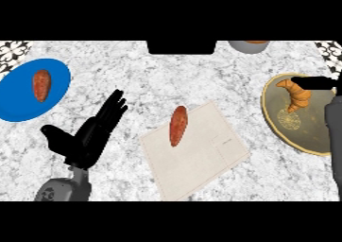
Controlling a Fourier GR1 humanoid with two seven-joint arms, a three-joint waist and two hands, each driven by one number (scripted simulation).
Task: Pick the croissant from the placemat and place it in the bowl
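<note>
The left hand (90, 132) rises from the lower left on its grey forearm, fingers straight and pointing up and to the right, thumb spread to the left. The right arm runs up the right edge; its hand (314, 82) reaches leftward, its fingers hard to tell.

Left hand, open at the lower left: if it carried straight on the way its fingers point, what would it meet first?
Probably nothing on the counter soon. The black left hand points up and right, across bare speckled grey counter, passing between the blue round plate and the beige placemat; the dark block at the far edge comes first, though depth is unclear.
</note>
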